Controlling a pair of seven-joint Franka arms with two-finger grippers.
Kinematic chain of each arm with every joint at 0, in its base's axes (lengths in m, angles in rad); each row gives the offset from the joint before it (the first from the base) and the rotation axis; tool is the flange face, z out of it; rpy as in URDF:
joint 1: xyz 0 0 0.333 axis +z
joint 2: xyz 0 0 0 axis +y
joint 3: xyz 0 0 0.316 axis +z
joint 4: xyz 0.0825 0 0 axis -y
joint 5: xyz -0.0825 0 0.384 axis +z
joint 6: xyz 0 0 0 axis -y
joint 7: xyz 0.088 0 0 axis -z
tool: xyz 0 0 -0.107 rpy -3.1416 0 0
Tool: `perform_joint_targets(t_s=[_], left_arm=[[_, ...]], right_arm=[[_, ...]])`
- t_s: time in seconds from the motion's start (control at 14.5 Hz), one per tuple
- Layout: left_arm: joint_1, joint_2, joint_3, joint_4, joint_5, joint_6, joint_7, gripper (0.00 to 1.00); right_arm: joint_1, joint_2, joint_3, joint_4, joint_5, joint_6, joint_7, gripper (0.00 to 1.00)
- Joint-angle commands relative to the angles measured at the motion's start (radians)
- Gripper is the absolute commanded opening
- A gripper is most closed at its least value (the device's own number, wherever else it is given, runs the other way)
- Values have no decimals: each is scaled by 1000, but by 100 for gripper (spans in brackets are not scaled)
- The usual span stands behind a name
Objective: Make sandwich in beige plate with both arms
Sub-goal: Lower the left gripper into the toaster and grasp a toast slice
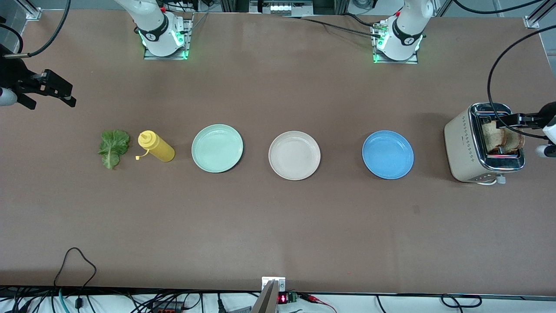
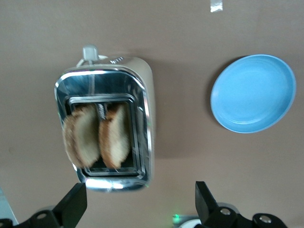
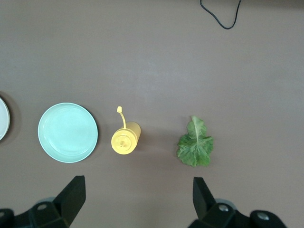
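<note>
— Wrist views first: we see the left gripper (image 2: 137, 204) spread wide, holding nothing, over the toaster (image 2: 107, 123) with two bread slices (image 2: 97, 137).

— And the right gripper (image 3: 137, 199) gapes empty above the worktop near the lettuce (image 3: 195, 145); we find the beige plate (image 1: 294, 155) bare, between the green plate (image 1: 217, 148) and the blue plate (image 1: 388, 154).

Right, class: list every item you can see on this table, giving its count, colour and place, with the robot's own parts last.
Lettuce leaf: one, green, at the right arm's end of the row.
Squeeze bottle: one, yellow, beside the lettuce.
Mint green plate: one, beside the bottle.
Beige plate: one, middle of the row.
Blue plate: one, beside the toaster.
Toaster: one, cream and chrome, at the left arm's end.
Bread slices: two, toasted brown, in the toaster.
Right gripper: black, open, waiting above the lettuce end.
Left gripper: black, open, over the toaster.
</note>
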Motion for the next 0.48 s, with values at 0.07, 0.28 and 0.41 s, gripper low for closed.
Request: perform_joint_targets(t_s=[0.07,0.28,0.41], left_arm=[[52,-45,-9,-156,12,170,91,100],[55,-132,-7,-355,60,363,99,100],[81,-156,-9,-439,69,459,107,100]], right_arm=[[11,-21,3,-22,0,-1,-1,100],[11,-21,3,-22,0,0,0,100],[9,-21,3,-22,0,0,0,100]])
